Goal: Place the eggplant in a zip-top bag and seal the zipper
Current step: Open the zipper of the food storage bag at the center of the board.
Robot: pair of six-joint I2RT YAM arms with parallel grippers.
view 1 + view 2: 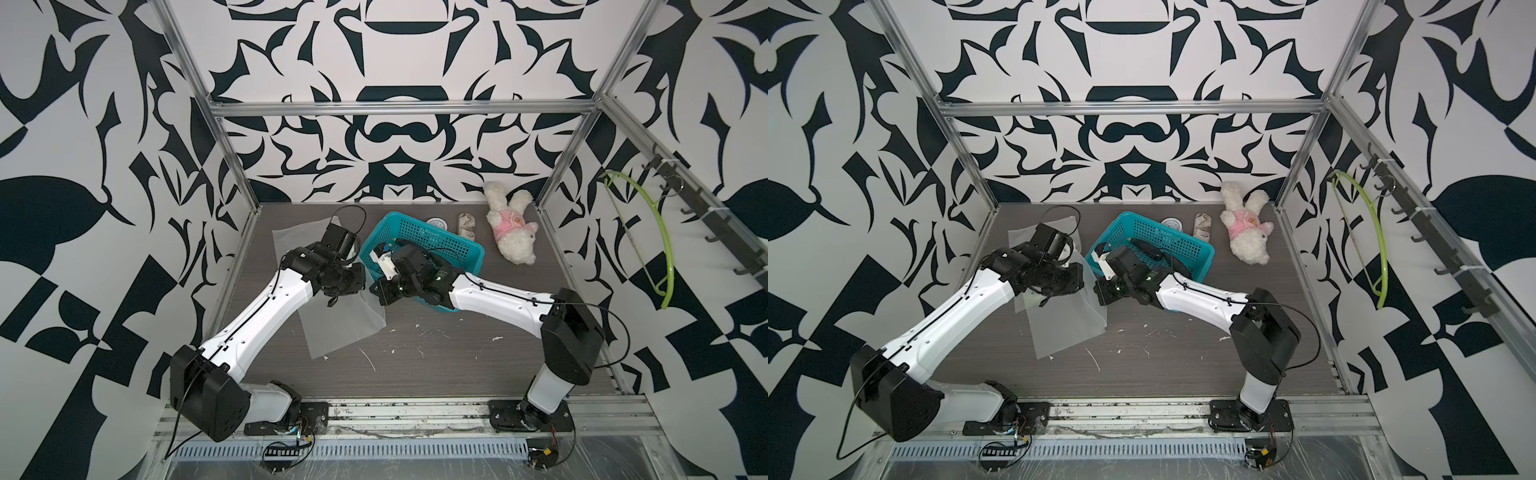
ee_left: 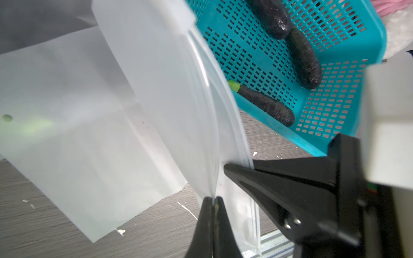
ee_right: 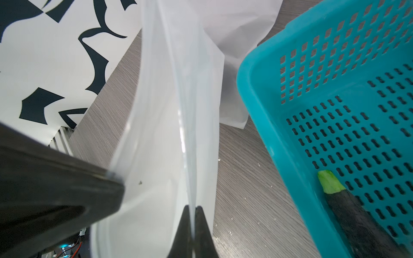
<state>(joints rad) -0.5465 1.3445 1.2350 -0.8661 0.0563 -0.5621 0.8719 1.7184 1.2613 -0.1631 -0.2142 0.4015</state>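
Wood-grain surface (image 1: 436, 365); left gripper (image 2: 214, 199) and right gripper (image 3: 193, 208) jaws clenched on zip-top bag (image 2: 174, 100) lips; should part them gently, evenly.

The zip-top bag (image 2: 156, 100) is smooth, frosted translucent plastic, the basket (image 2: 245, 55) glossy perforated plastic, the eggplant (image 2: 266, 105) dark-skinned with pale scuffs, the table (image 1: 436, 357) matt grey wood-grain, the plush toy (image 1: 513, 232) fluffy cloth.

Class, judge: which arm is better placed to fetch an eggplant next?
Probably right: the right gripper pinches the bag beside the basket holding an eggplant; the left gripper could hold the bag alone.
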